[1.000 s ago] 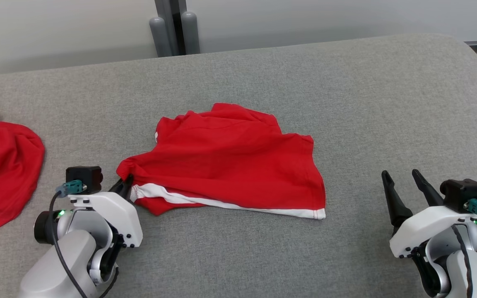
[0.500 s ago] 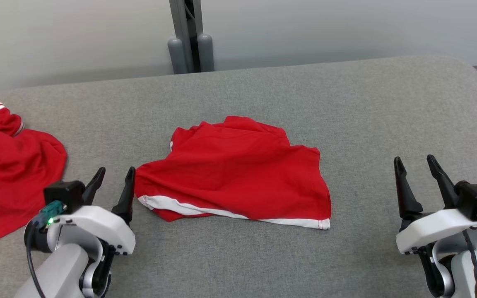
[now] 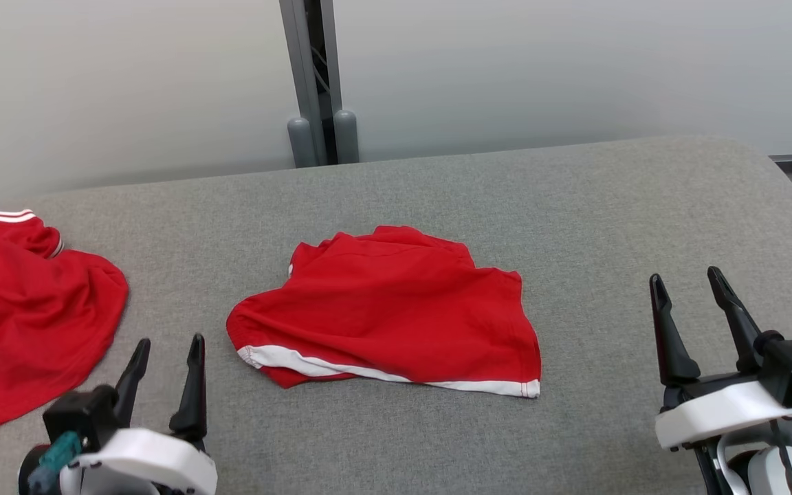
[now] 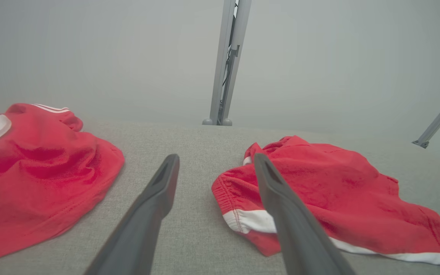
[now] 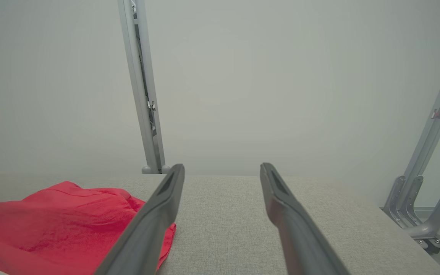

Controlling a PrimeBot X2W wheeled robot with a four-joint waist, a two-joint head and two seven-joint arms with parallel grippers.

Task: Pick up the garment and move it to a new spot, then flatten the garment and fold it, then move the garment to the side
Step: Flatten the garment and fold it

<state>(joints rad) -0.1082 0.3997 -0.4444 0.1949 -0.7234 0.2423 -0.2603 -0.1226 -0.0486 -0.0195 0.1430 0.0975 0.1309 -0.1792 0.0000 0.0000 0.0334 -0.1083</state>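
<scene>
A: Obstacles on the tabletop [image 3: 609, 206]?
B: Two. Folded red garment [image 3: 389, 309], centre. Second red garment [image 3: 31, 323], far left. Upright grey post [image 3: 313, 75], behind the far edge.
A: Free room?
B: Bare strip between the two garments, ahead of the left gripper [image 3: 170, 339]. Whole right side bare, ahead of the right gripper [image 3: 685, 275]. Far band bare.

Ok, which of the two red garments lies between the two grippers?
The middle red garment, with the white band along its near edge; the other red garment lies left of the left gripper.
</scene>
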